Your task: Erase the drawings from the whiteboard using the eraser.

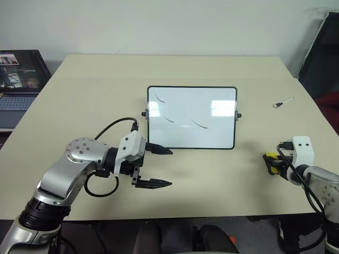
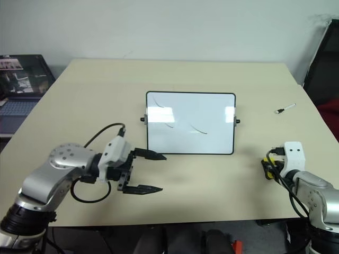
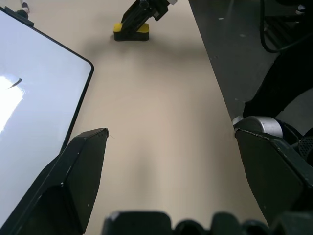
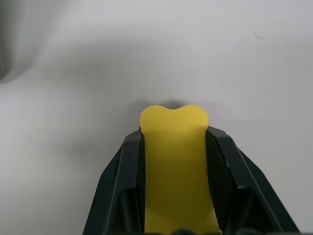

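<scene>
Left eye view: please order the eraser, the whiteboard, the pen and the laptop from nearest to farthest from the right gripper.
1. Eraser: clamped in the right gripper.
2. Pen: beyond it, near the table's right edge.
3. Whiteboard: table centre.
4. Laptop: far left.

No legible text, label, brand, number or sign is found. The whiteboard (image 1: 192, 117) carries only curved black drawings (image 1: 199, 124), not writing. The laptop (image 1: 20, 79) screen at far left is unreadable.

eraser (image 1: 271, 161) right of whiteboard (image 1: 192, 117)
</scene>
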Controlling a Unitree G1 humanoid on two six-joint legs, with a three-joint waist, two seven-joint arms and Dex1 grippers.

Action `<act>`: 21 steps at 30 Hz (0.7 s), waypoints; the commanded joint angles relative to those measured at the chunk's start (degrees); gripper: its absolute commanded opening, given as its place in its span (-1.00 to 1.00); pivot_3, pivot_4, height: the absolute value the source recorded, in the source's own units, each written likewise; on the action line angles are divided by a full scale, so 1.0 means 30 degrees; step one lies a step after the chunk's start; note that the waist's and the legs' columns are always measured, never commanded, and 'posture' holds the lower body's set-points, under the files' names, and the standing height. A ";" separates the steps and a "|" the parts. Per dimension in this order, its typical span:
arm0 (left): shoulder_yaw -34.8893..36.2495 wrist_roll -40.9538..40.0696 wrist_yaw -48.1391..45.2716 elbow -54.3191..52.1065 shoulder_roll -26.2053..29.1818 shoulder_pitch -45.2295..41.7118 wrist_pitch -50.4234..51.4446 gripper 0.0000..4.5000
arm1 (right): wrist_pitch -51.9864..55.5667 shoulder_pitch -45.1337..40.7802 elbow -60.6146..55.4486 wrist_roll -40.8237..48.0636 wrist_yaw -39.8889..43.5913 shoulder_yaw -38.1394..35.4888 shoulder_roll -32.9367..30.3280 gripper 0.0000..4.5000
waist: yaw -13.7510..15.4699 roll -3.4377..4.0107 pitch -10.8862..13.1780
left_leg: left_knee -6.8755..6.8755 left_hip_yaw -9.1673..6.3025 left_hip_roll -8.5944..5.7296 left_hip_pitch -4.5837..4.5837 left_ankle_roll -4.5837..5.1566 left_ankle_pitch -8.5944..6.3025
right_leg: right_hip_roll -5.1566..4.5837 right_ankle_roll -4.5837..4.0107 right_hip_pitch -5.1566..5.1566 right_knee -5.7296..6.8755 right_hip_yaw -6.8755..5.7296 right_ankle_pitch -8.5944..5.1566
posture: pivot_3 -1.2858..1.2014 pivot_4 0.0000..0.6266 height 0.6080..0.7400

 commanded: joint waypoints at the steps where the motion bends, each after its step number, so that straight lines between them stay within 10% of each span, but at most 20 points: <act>1: 0.0310 -0.0445 0.0227 -0.0696 -0.0125 -0.0395 0.0294 1.00 | -0.0103 -0.0218 -0.0560 0.0086 0.0022 -0.0526 -0.0088 -0.42 | 0.0001 0.0000 0.0000 | 0.0000 0.0002 0.0000 0.0000 0.0000 0.0000 | 0.0001 0.0000 -0.0001 0.0000 0.0001 0.0000 | 0.03 -0.52 1.00; 21: 0.5631 -0.0279 0.8583 -0.1409 -0.1837 0.1547 0.2183 1.00 | -0.3799 -0.4013 -0.6673 0.0237 0.1452 0.4428 -0.1027 -0.42 | -0.0098 0.0021 0.0022 | 0.0032 -0.0040 0.0017 -0.0008 -0.0001 0.0000 | 0.0012 0.0004 -0.0016 0.0038 0.0008 -0.0002 | 0.03 -0.52 1.00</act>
